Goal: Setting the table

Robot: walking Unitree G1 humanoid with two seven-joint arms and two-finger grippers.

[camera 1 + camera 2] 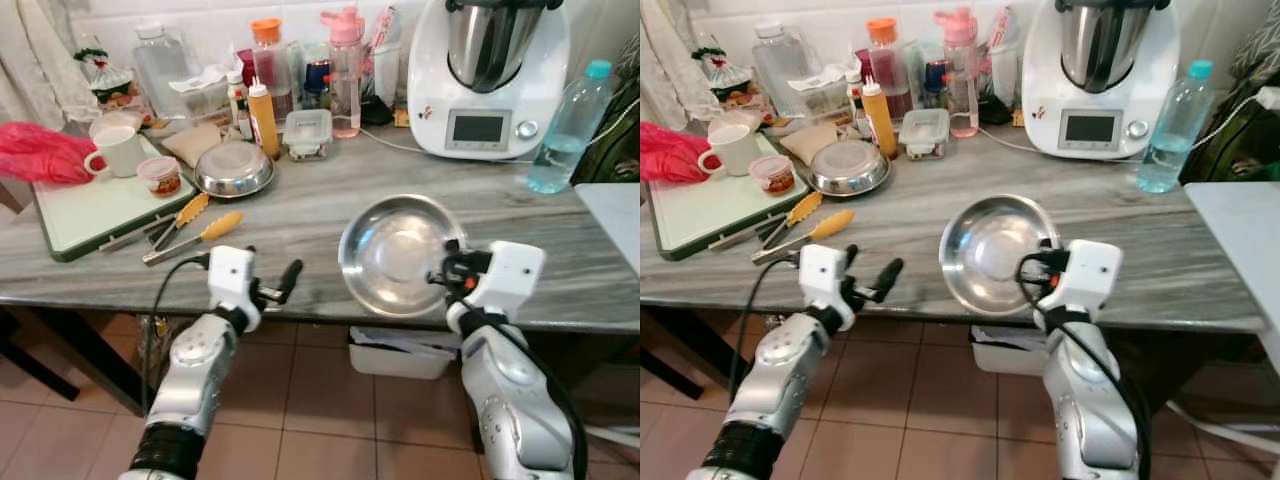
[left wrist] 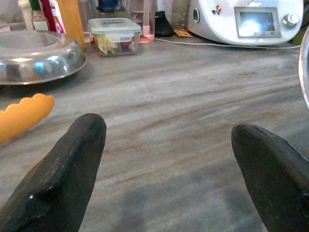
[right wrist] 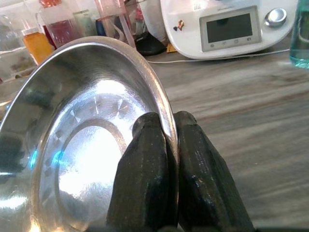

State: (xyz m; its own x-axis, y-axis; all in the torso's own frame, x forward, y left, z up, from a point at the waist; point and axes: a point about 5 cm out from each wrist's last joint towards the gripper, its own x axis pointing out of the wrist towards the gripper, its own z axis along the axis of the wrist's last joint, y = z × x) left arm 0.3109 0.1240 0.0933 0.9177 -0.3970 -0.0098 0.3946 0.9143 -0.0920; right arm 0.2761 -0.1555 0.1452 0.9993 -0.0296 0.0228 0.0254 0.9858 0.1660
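Head views
Bowl: the shiny metal bowl (image 1: 397, 253) is tipped up above the front part of the gray table (image 1: 300, 215), near the edge.
Right gripper: the right gripper (image 1: 446, 268) pinches the bowl's rim on its right side.
Left gripper: the left gripper (image 1: 283, 285) has its fingers spread and holds nothing. It hangs just inside the table's front edge.
How to do it well: I think the bowl should go down flat and slowly, a bit further onto the table, so it does not slide off the front. Keep the pinch tight until it sits.
In the way: the orange tongs (image 1: 190, 225) lie to the left, and a second metal bowl (image 1: 233, 168) sits upside down behind them. Both are apart from the held bowl.
Other things: a white cup (image 1: 118, 150) on a green tray (image 1: 90, 212), a food box (image 1: 306, 133), a pink bottle (image 1: 345, 72), a white cooking machine (image 1: 487, 75) and a water bottle (image 1: 565, 130) stand at the back.

Left wrist view
Fingers: two black fingers (image 2: 67, 174) stand wide apart over bare table, with the orange tongs tip nearby.

Right wrist view
Fingers: the two fingers (image 3: 145, 169) squeeze the thin rim, one inside the bowl and one outside.
Risk: the rim looks thin and slippery, so I think a fast move could make the bowl swing.
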